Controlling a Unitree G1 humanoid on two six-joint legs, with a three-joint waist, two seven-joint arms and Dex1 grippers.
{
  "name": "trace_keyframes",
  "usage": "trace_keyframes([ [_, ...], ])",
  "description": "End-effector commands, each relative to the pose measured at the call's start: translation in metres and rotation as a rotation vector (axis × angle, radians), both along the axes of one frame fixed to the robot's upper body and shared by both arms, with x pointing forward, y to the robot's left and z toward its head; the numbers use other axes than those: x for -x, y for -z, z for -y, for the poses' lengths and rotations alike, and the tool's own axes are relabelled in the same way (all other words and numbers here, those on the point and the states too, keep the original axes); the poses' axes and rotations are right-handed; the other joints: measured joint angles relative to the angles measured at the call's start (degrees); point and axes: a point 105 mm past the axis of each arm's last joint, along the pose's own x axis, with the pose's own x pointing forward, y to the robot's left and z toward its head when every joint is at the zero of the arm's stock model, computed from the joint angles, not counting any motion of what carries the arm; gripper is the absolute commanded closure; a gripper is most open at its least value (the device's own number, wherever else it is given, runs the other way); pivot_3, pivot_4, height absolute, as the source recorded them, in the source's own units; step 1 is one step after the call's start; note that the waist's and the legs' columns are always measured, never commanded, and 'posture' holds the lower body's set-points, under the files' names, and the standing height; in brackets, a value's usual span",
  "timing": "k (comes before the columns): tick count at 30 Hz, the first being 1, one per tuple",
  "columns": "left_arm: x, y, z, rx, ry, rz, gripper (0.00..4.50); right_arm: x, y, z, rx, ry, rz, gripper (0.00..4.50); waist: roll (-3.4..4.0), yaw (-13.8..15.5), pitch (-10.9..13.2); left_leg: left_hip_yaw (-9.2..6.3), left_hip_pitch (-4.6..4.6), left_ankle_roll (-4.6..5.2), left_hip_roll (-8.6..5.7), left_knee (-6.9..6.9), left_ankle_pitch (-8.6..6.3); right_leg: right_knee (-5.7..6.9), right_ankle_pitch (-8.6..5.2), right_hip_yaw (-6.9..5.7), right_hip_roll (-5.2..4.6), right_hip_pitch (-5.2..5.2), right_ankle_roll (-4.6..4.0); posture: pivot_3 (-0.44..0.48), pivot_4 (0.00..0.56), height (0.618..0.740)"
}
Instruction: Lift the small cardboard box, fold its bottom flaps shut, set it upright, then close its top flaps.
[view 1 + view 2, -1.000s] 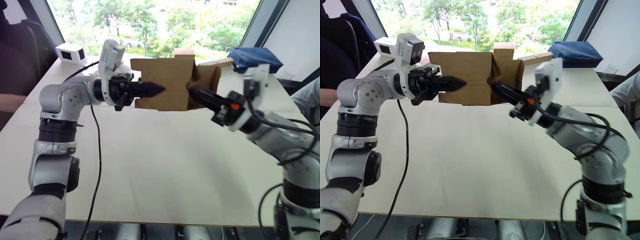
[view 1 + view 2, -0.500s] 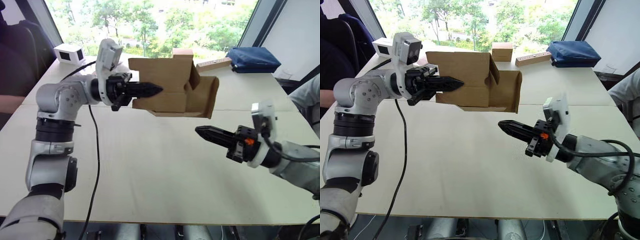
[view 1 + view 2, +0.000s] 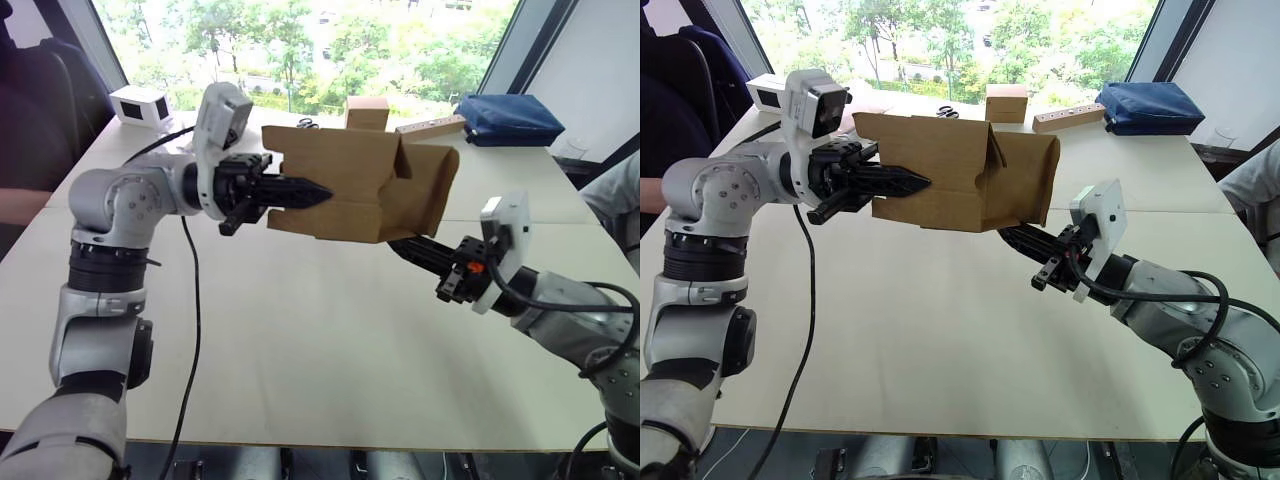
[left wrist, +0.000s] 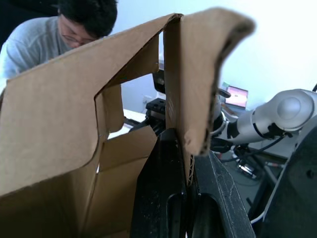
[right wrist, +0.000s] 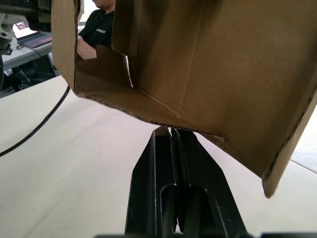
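The small cardboard box [image 3: 350,185] hangs in the air above the table, lying on its side and tilted. My left gripper [image 3: 320,190] is shut on the box's left wall, and the cardboard sits pinched between the fingers [image 4: 166,163]. The flaps [image 3: 435,190] on the box's right end stand open; I cannot tell whether they are the bottom flaps or the top flaps. My right gripper [image 5: 171,130] is shut with nothing in it. Its tips sit just under the lower edge of that open end.
At the table's far side stand a small brown cube [image 3: 367,110], a wooden strip [image 3: 430,127], a blue bag [image 3: 508,118], scissors [image 3: 307,124] and a white box [image 3: 140,103]. A black cable [image 3: 190,290] runs down the left. A person's sleeve [image 3: 610,195] is at the right edge.
My right gripper pulled out of the box's open end, dropped low over the table, then rose back under that end. The box shifted right and down in my left gripper.
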Motion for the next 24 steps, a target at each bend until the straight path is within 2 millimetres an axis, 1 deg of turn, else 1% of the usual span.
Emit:
trace_keyframes([
  [1, 0.003, -0.003, 0.001, -0.001, 0.011, 0.022, 4.50, 0.007, -0.020, -0.001, -0.053, -0.028, 0.067, 4.46, 0.00, 0.0, 0.0, 0.00, 0.00, 0.00, 0.00, 0.00, 0.00, 0.00, 0.00, 0.00, 0.00, 0.00, 0.00, 0.000, 0.150, 0.740],
  [10, 0.001, 0.000, 0.004, -0.006, 0.009, 0.018, 4.50, 0.015, -0.025, -0.010, -0.090, -0.084, 0.060, 4.46, 0.00, 0.0, 0.0, 0.00, -0.01, 0.00, 0.00, 0.00, 0.00, -0.01, 0.00, 0.00, -0.01, 0.00, 0.00, 0.000, 0.150, 0.740],
  [17, 0.004, -0.001, 0.007, -0.006, 0.031, 0.023, 4.50, 0.011, -0.021, -0.017, -0.124, -0.104, 0.058, 4.46, 0.00, 0.0, 0.0, 0.00, -0.01, 0.00, 0.00, 0.00, 0.00, 0.00, 0.00, 0.00, 0.00, 0.00, 0.00, 0.000, 0.150, 0.740],
  [24, 0.002, -0.002, 0.007, -0.003, 0.013, 0.037, 4.50, 0.015, -0.027, -0.031, -0.134, -0.164, 0.073, 4.46, 0.00, 0.0, 0.0, 0.00, 0.00, 0.00, 0.00, 0.00, 0.00, 0.00, 0.00, 0.00, 0.00, 0.00, 0.01, 0.000, 0.150, 0.740],
])
